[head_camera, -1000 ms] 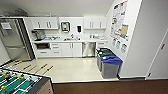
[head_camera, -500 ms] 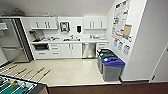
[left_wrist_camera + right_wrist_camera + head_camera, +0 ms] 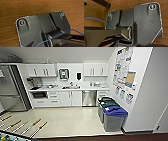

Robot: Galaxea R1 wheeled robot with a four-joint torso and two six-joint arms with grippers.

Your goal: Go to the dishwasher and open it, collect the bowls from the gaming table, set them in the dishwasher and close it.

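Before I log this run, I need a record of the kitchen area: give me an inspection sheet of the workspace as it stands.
Surface: pale floor ahead; wood-grain floor under the wrists.
Job's things: dishwasher under the counter, door shut; bowls, nothing seen.
Clutter: small items on the counter, too small to name.
Grippers: fingers cannot be made out.
Cables: thin blue cable across the left wrist; another blue cable at the right wrist.
Surroundings: white cabinets, refrigerator, bins by the poster wall, foosball rods.
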